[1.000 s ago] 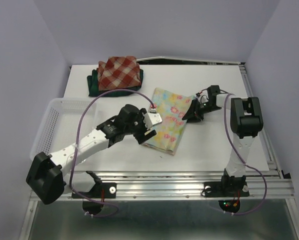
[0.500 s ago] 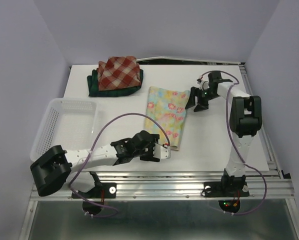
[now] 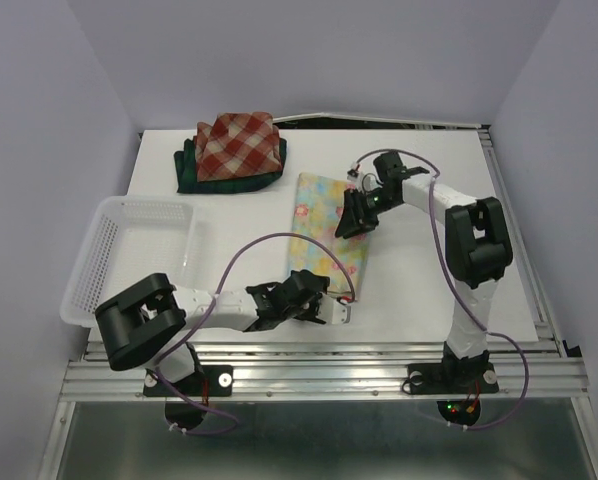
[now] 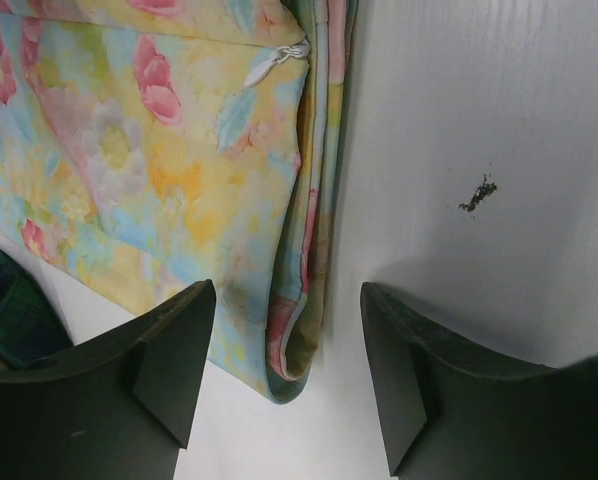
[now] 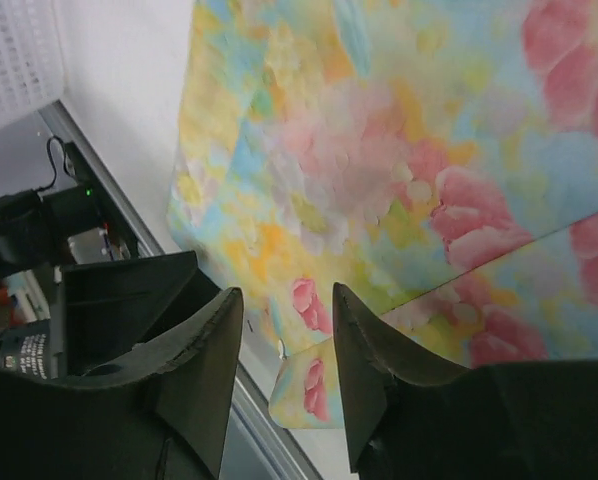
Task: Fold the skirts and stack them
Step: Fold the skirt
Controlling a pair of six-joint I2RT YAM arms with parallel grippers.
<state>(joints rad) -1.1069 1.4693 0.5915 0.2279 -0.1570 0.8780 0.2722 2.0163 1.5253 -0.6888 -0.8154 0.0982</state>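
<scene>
L gripper point(image 3: 341, 308) jaws apart, straddling the floral skirt point(image 3: 324, 235) at its near corner, table centre. R gripper point(image 3: 355, 220) parted over its middle. Red plaid skirt point(image 3: 237, 143) sits atop green plaid skirt point(image 3: 193, 174), far left.

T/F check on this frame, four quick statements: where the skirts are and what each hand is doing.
1. The red-and-cream plaid skirt lies on top of the dark plaid skirt. True.
2. The floral skirt is inside the white basket. False: it lies folded on the table, to the right of the basket.
3. The left hand has its fingers apart at the near corner of the floral skirt. True.
4. The right hand is over the plaid stack. False: it is over the floral skirt's middle, fingers apart.
</scene>
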